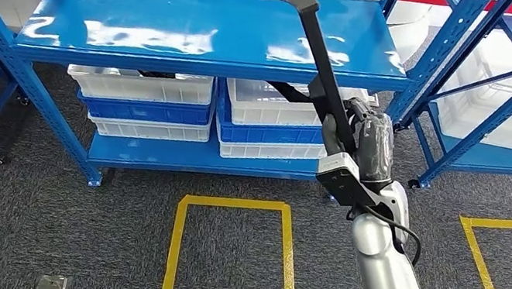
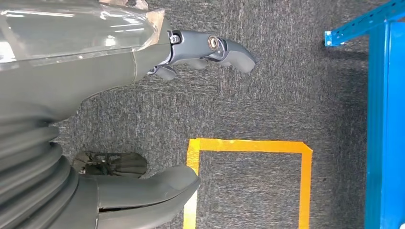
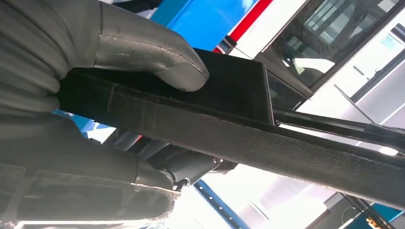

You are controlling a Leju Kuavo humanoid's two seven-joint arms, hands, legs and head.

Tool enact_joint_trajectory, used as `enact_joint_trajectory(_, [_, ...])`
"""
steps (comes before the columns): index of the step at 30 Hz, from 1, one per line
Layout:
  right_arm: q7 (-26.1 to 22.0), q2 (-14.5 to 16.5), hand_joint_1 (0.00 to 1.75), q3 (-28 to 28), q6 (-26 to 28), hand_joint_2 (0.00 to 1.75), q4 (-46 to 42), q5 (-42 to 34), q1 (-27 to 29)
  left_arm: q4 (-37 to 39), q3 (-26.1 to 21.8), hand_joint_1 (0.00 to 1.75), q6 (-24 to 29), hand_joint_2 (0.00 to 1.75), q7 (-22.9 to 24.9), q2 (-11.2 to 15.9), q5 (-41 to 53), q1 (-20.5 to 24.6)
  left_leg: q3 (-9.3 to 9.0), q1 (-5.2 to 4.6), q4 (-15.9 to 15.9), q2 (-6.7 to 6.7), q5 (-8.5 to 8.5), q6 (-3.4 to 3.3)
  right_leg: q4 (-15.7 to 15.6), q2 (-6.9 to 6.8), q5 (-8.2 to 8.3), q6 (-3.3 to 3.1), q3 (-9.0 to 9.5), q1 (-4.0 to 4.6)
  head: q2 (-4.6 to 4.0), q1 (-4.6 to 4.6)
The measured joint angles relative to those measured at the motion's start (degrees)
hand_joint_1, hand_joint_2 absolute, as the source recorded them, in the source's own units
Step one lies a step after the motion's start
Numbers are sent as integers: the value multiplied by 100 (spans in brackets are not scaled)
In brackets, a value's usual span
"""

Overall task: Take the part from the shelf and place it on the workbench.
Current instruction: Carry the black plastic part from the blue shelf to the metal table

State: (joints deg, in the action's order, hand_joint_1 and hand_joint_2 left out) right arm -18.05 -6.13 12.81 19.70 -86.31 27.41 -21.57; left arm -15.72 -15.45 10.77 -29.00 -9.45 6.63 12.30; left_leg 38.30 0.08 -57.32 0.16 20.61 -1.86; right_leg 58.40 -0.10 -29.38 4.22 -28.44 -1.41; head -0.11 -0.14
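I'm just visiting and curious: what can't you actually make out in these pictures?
- Top of the black part: cut off by the head view's upper edge.
- Contents of the white bins: hidden under the blue shelf.
- Workbench: not shown.
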Motion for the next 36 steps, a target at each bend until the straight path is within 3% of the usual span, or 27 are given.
enact_joint_trajectory(1, [1,12,175,-1,-2,175,15,1,11,-3,-3,0,2,175,0,2,4,4,34,-6,-3,-3,-57,28,-165,8,-66,-52,82,34,0,1])
enact_joint_trajectory(3, [2,32,175,-2,-8,175,56,-7,36,-3,-9,0,4,175,0,10,7,7,83,9,-4,-10,-117,84,-177,3,-23,-161,11,29,0,-5])
enact_joint_trajectory(4, [2,40,175,-2,-11,175,78,-12,41,-3,-13,0,4,175,0,17,7,4,125,25,-70,-12,-6,115,-165,-6,30,-235,-39,11,0,-11])
enact_joint_trajectory(5, [2,48,175,-3,-16,175,96,-17,42,-2,-18,0,4,175,0,23,7,2,182,40,-227,-14,216,146,-165,-16,95,-310,-98,-7,0,-19])
enact_joint_trajectory(7, [-7,62,175,-4,-44,175,131,-47,35,-2,-30,0,4,175,-2,29,4,5,332,58,-853,-18,846,194,-162,-26,235,-408,-241,-5,0,-31])
enact_joint_trajectory(8, [-21,71,175,-4,-69,175,151,-77,30,-2,-35,0,5,175,-8,32,1,7,398,60,-1237,-20,1070,212,-158,-27,305,-421,-324,7,0,-32])
enact_joint_trajectory(9, [-48,82,175,-4,-98,175,180,-117,24,-2,-42,0,7,175,-19,36,-10,8,429,61,-1560,-22,1152,222,-152,-27,376,-421,-414,17,0,-33])
enact_joint_trajectory(10, [-89,95,175,-4,-131,175,218,-173,10,-3,-54,0,8,175,-39,43,-32,9,396,62,-1744,-22,1092,224,-144,-26,446,-415,-507,25,0,-34])
enact_joint_trajectory(11, [-138,109,175,-3,-168,175,261,-238,-16,-4,-75,0,8,175,-68,51,-60,9,272,62,-1736,-22,938,213,-135,-24,514,-403,-602,30,0,-34])
enact_joint_trajectory(13, [-234,144,175,-2,-239,175,353,-367,-105,-16,-128,0,-1,175,-132,74,-128,13,-273,55,-1166,-30,724,156,-115,-17,641,-368,-759,36,0,-37])
enact_joint_trajectory(15, [-291,176,175,1,-292,175,442,-439,-239,-38,-176,0,-19,175,-189,101,-179,24,-883,26,-332,-36,865,93,-109,-21,751,-301,-837,46,0,-33])
enact_joint_trajectory(16, [-305,197,175,7,-314,175,496,-456,-320,-47,-204,0,-30,175,-213,112,-204,26,-1042,2,-74,-38,952,62,-123,-30,810,-257,-855,40,0,-33])
enact_joint_trajectory(18, [-320,233,175,23,-339,175,603,-469,-467,-49,-266,0,-51,175,-249,115,-242,6,-1044,-16,95,-25,899,-8,-169,-42,923,-173,-884,33,0,-31])
enact_joint_trajectory(19, [-323,247,175,32,-345,175,647,-473,-517,-47,-289,0,-61,175,-266,115,-256,-14,-997,-13,129,-15,811,-55,-149,-39,892,-159,-921,38,0,-32])
enact_joint_trajectory(21, [-327,251,175,42,-346,175,708,-476,-578,-44,-314,0,-75,175,-295,111,-263,-47,-850,14,189,6,612,-137,181,-27,522,-211,-1077,53,0,-6])
enact_joint_trajectory(23, [-327,250,175,51,-346,175,761,-480,-611,-44,-340,0,-80,175,-318,111,-266,-72,-643,7,184,6,438,-163,912,-20,-8,-267,-1259,43,0,20])
enact_joint_trajectory(24, [-326,249,175,55,-346,175,783,-480,-615,-43,-356,0,-80,175,-327,109,-269,-89,-534,7,179,7,353,-152,1278,-20,-136,-243,-1300,37,0,25])
enact_joint_trajectory(25, [-326,248,175,60,-346,175,805,-481,-617,-43,-374,0,-80,175,-335,108,-276,-106,-422,9,172,12,268,-140,1529,-20,-133,-182,-1284,30,0,28])
enact_joint_trajectory(26, [-326,248,175,65,-346,175,823,-482,-621,-42,-391,0,-80,175,-340,106,-285,-122,-312,12,162,18,188,-123,1602,-20,-23,-102,-1187,22,0,33])
enact_joint_trajectory(27, [-326,248,175,71,-348,175,839,-482,-631,-42,-405,0,-80,175,-348,104,-297,-135,-207,16,144,23,116,-100,1467,-20,118,-32,-994,11,0,32])
enact_joint_trajectory(28, [-326,248,175,76,-352,175,856,-484,-655,-42,-419,0,-80,175,-357,105,-312,-143,-111,17,113,26,51,-71,1143,-20,190,8,-702,-5,0,35])
enact_joint_trajectory(29, [-327,251,175,86,-360,175,872,-484,-693,-42,-436,0,-80,175,-372,107,-330,-148,-23,11,72,27,-4,-37,681,-14,138,3,-344,7,0,42])
enact_joint_trajectory(31, [-336,259,175,108,-389,175,908,-491,-786,-42,-466,0,-81,175,-410,113,-369,-157,84,-16,20,30,-116,27,-24,3,-81,-96,105,45,0,43])
enact_joint_trajectory(32, [-345,265,175,122,-407,175,940,-501,-831,-41,-487,0,-85,175,-434,116,-393,-169,112,-21,20,32,-176,52,-171,10,-143,-156,163,75,0,38])
enact_joint_trajectory(34, [-363,276,175,146,-450,175,1039,-533,-918,-38,-538,0,-94,175,-481,127,-436,-222,164,8,9,29,-202,101,-163,-1,-59,-280,61,44,0,28])
enact_joint_trajectory(35, [-373,285,175,158,-466,175,1094,-551,-966,-36,-559,0,-97,175,-500,133,-457,-255,215,29,-86,21,-52,129,-154,-10,7,-353,10,29,0,25])
enact_joint_trajectory(36, [-380,295,175,167,-478,175,1139,-564,-1016,-34,-572,0,-99,175,-513,137,-468,-282,289,45,-299,11,219,159,-152,-18,88,-412,-55,15,0,21])
